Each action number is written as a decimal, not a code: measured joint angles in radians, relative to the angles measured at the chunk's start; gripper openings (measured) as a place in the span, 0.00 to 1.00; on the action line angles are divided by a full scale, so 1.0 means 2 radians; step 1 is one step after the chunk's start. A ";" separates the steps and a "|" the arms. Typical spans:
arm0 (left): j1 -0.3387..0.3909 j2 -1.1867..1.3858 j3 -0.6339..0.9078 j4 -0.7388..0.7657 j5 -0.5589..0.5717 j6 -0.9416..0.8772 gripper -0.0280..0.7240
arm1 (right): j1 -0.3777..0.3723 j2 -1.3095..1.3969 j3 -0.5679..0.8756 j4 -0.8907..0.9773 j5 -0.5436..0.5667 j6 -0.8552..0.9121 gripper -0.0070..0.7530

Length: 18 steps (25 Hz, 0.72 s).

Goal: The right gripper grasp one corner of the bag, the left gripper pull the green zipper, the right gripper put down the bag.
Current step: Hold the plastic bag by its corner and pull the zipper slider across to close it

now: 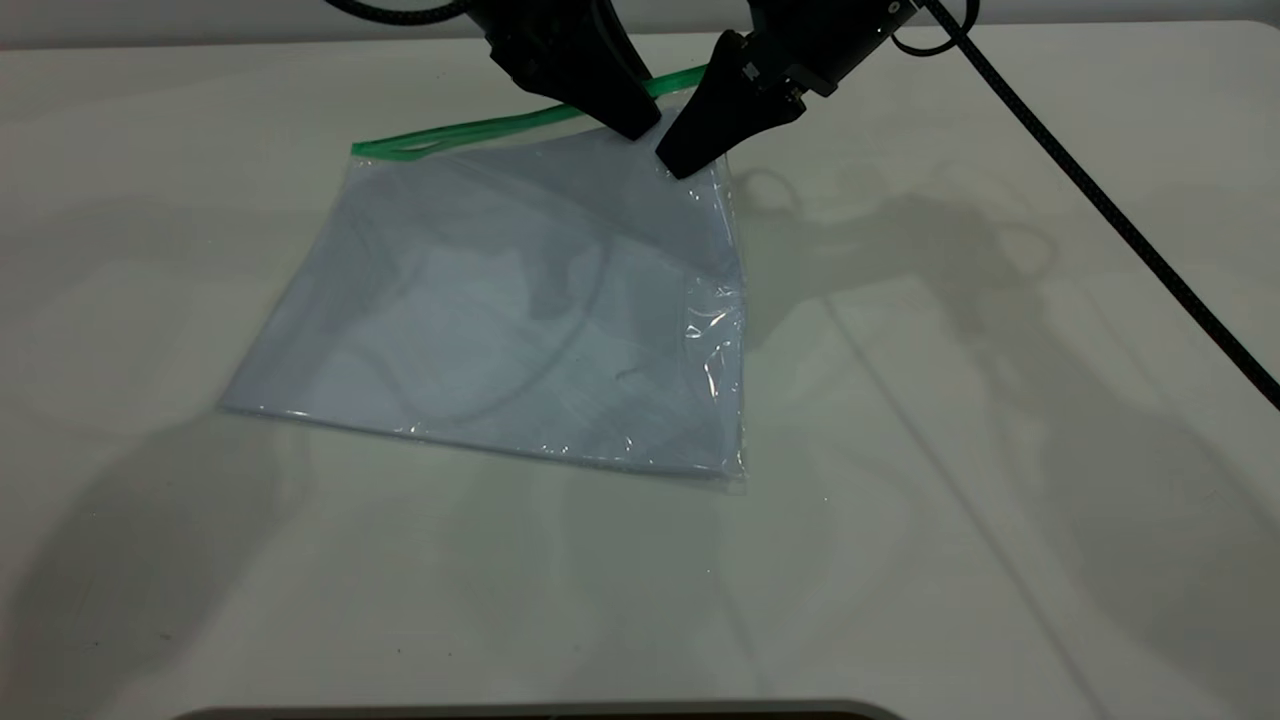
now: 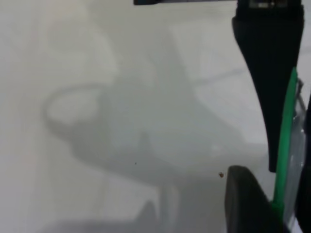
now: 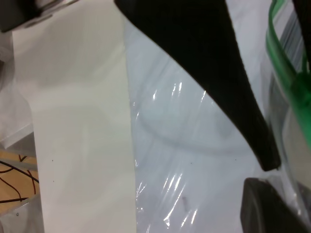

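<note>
A: What did the table (image 1: 1000,560) carry?

B: A pale, bare-looking top, and across the upper middle of the exterior frame lay the bag (image 1: 520,310), a big flat clear pouch with bluish-white sheets showing through its film. Its near edge rested on the table toward the lower centre, while its far right corner was lifted toward the top of the frame.

A: How did the bag look?

B: Glossy and crinkled, with bright glints along its right side. The green zipper (image 1: 470,132) ran along the far edge, from the upper left of the pouch up toward the two grippers, and its two strips stood slightly apart near the left end.

A: And the claws?

B: The right gripper (image 1: 690,160), at upper centre-right with its braided cable (image 1: 1100,200) trailing to the right edge, had its jaws pinched on the bag's raised corner. The left gripper (image 1: 640,125), just left of it at the top, met the green strip; in its wrist view the zipper passed between its two fingers (image 2: 267,92), closing on it.
</note>
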<state>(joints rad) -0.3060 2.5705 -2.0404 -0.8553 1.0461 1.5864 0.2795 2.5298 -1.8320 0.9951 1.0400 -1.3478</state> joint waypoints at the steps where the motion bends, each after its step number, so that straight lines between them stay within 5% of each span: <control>1: 0.000 0.000 0.000 0.000 0.001 0.001 0.37 | 0.000 0.000 0.000 0.000 -0.001 0.000 0.05; 9: 0.000 0.000 0.000 0.000 0.008 0.002 0.19 | 0.000 0.000 0.000 -0.001 -0.002 0.004 0.05; 18: 0.002 0.001 -0.030 0.001 0.010 0.001 0.16 | -0.016 0.000 -0.002 -0.003 0.005 0.020 0.05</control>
<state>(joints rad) -0.3029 2.5727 -2.0999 -0.8532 1.0663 1.5887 0.2468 2.5298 -1.8363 0.9898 1.0505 -1.3088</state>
